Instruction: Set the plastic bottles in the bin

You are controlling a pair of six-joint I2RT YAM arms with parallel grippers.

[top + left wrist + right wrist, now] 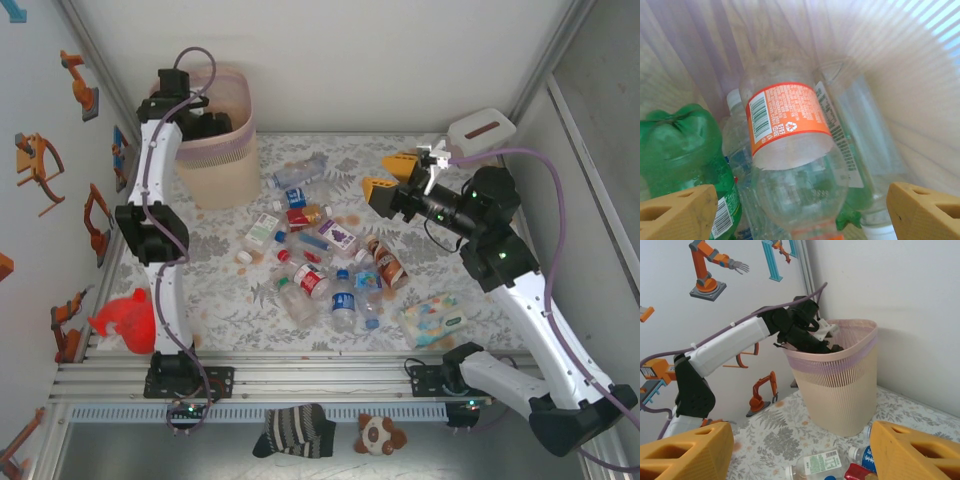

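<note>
The clear plastic bottle with the orange label (790, 130) lies inside the tall beige ribbed bin (222, 180) beside a green plastic bottle (680, 145), beneath the left hand (800, 210), whose fingers are spread and grip nothing. Best lift that hand straight up (the pink liner (837, 362) could snag). The right hand (392, 172), likewise spread and empty, hovers above loose bottles (315, 280) on the floral surface (230, 300).

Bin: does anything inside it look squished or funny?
Yes. The green bottle on the left inside the bin looks crumpled at its upper end, while the orange-labelled bottle beside it looks whole.
</note>
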